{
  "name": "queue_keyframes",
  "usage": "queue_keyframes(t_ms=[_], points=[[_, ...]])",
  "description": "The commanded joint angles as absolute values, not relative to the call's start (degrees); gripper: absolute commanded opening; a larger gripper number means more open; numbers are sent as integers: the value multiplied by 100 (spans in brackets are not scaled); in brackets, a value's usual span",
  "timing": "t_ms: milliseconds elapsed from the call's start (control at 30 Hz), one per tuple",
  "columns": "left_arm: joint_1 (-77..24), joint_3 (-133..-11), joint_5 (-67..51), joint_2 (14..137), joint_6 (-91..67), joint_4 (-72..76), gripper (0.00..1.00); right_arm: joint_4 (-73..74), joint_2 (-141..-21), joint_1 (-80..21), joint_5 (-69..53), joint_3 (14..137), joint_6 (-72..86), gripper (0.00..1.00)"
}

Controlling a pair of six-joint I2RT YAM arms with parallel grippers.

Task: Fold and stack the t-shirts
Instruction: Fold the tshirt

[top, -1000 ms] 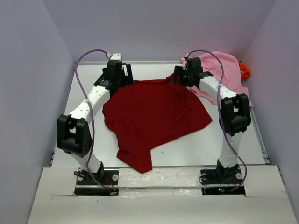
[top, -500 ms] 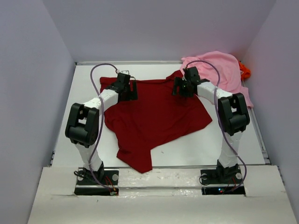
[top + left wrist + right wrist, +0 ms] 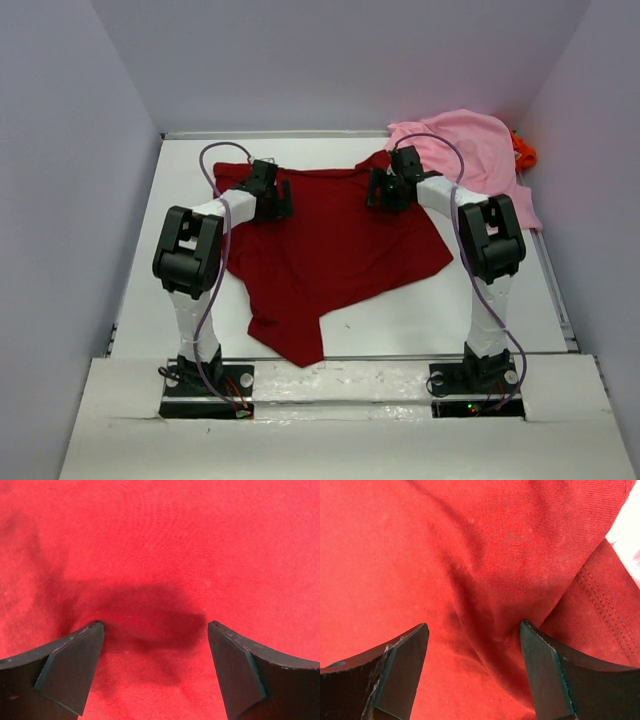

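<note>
Here the dark red t-shirt (image 3: 330,250) lies on the counter (image 3: 420,310) directly under the left gripper (image 3: 155,630) and the right gripper (image 3: 474,627), both open and empty.

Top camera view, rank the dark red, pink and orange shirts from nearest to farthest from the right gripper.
1. Dark red shirt: mid-table, directly under the right gripper.
2. Pink shirt: just beyond the gripper, at the far right.
3. Orange shirt: far right corner, past the pink one.

The white desk (image 3: 180,200) carries a dark red t-shirt (image 3: 330,250) spread over its middle, a light pink t-shirt (image 3: 480,150) heaped in its far right corner, and a bright orange t-shirt (image 3: 524,152) at the right edge.
</note>
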State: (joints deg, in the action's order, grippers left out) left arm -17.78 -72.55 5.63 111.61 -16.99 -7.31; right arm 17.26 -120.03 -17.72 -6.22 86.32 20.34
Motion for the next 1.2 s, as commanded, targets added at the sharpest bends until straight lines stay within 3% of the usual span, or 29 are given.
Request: queue_keyframes(t_ms=[0,767,967,1167], points=[[-1530,-7409,457,11434,-1696,-738,99,1635,-12304,-1802,-685,8806,2092,79],[-1143,-10432,361,13078,-1116,-2268,96,2636,-13711,-1802,-967,11539,2030,79],[-1090,-9968,396,12254,-1283,-1969,97,2558,-13124,-1802,-879,11225,1925,79],[-1493,-9423,843,10409,-1177,-1837,99,2083,-11639,-1863,-704,9881,1846,79]])
